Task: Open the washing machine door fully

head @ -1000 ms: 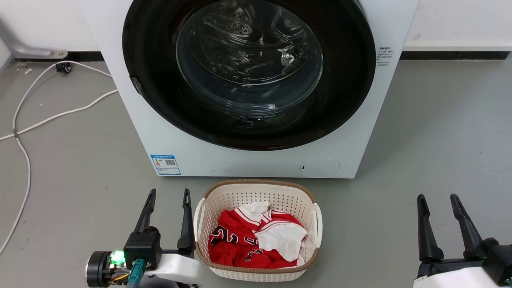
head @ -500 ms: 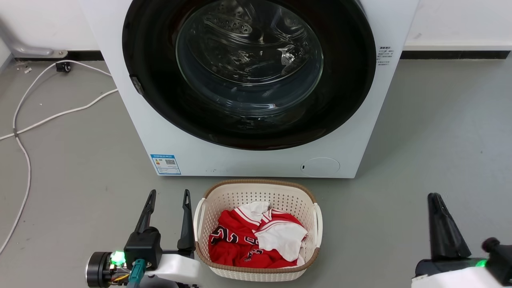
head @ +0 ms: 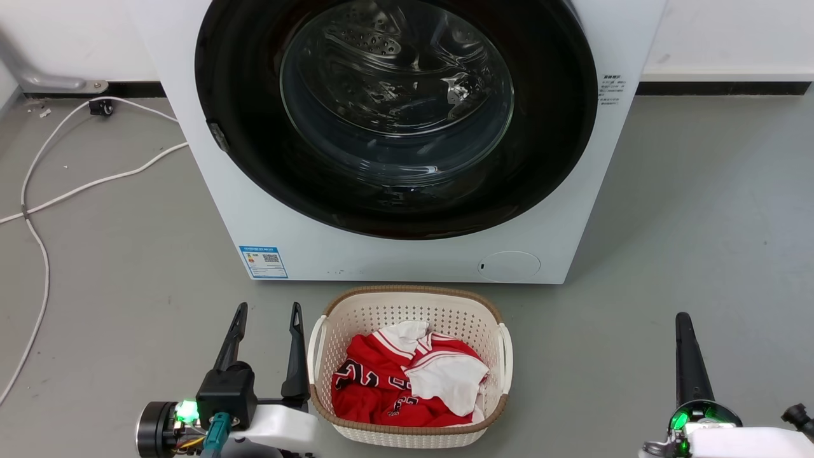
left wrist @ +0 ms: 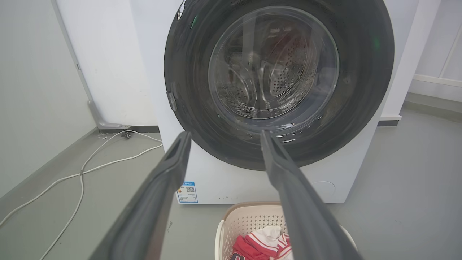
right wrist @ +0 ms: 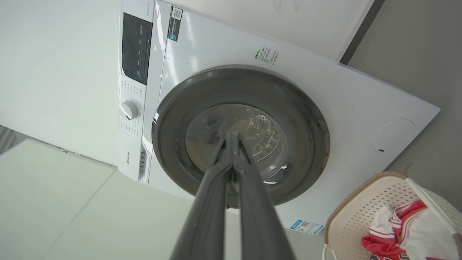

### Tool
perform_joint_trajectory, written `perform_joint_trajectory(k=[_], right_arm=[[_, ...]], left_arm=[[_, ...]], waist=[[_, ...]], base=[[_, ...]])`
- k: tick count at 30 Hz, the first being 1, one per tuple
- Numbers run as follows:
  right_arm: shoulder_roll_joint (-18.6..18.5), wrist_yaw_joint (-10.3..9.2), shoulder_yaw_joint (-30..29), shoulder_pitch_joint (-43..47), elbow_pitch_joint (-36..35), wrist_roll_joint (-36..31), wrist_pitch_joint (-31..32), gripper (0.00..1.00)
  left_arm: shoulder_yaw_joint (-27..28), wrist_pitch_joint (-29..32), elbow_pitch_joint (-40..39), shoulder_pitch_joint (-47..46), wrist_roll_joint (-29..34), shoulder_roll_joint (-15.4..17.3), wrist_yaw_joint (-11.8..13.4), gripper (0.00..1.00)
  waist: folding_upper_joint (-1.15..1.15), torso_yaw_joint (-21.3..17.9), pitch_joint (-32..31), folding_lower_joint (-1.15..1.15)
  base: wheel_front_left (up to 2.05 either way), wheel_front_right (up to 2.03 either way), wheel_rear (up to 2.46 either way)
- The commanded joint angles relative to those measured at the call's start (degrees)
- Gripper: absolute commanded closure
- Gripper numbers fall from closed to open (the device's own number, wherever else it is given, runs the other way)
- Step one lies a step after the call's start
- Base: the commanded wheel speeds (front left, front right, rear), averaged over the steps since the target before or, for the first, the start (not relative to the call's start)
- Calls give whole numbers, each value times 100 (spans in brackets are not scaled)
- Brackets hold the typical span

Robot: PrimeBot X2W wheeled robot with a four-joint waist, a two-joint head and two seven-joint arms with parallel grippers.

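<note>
The washing machine is a white box straight ahead. Its door, a glossy black ring around clear glass, lies flush against the front, and the steel drum shows through the glass. My left gripper hovers well above the floor at the lower left, open and holding nothing. Along its fingers, the left wrist view shows the left gripper facing the door from some distance. My right gripper is at the lower right, shut and empty. In the tilted right wrist view the right gripper points at the door.
A cream laundry basket with red and white clothes stands on the floor just before the machine, between my arms. A white cable snakes over the grey floor at the left. The control panel and dial are above the door.
My right gripper's fingers have come together from open to shut, and its wrist has rolled so they appear edge-on. The left arm and the door have not moved.
</note>
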Motion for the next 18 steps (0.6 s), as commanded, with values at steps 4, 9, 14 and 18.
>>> perform_joint_trajectory(k=[4, 9, 14, 18], right_arm=[[-8, -2, 202, 0, -200, 1203, 81, 100], [-101, -2, 64, 113, -460, 2136, 647, 100], [-93, -2, -294, 214, -550, 2610, 1167, 100], [-56, -1, -557, 245, -508, 2624, 1351, 100]], left_arm=[[2, -16, 3, 42, -23, 4, 30, 0], [12, -16, -11, 48, -25, 5, 37, 0], [11, -16, -20, 49, -32, 4, 39, 0], [9, -16, -19, 52, -21, 4, 43, 0]], waist=[[0, -5, 5, 0], [0, -12, 10, 0], [0, -9, 22, 0], [0, -6, 31, 0]], base=[[0, 0, 0], [0, 0, 0], [0, 0, 0], [0, 0, 0]])
